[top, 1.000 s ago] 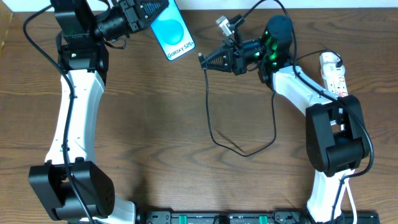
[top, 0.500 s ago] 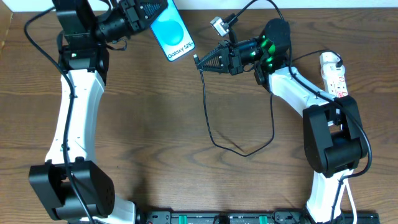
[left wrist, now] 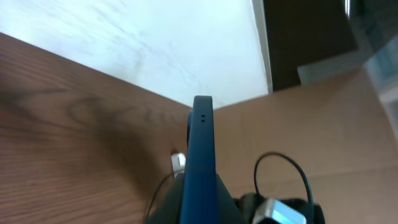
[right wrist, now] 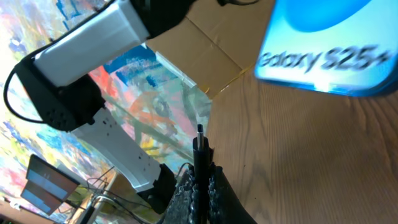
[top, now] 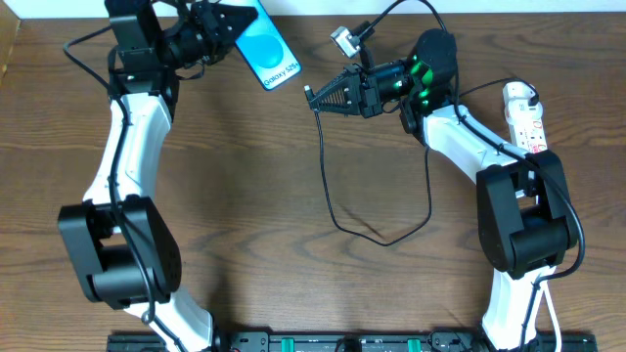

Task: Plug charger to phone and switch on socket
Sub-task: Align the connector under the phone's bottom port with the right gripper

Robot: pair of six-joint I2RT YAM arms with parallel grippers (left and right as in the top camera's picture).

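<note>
Phone (top: 272, 54) clamped in L gripper (top: 243, 22) near far table (top: 245, 196) edge; R gripper (top: 313, 96) pinching charger (top: 325, 166) tip, gap between.

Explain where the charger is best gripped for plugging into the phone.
Just behind the connector tip, from the side, as the right gripper does: the tip sticks out straight, free for the phone, while the remaining cable lies slack.

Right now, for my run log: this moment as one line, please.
left gripper: shut on phone | right gripper: shut on charger tip | tip and phone: apart, not plugged | socket: untouched
</note>
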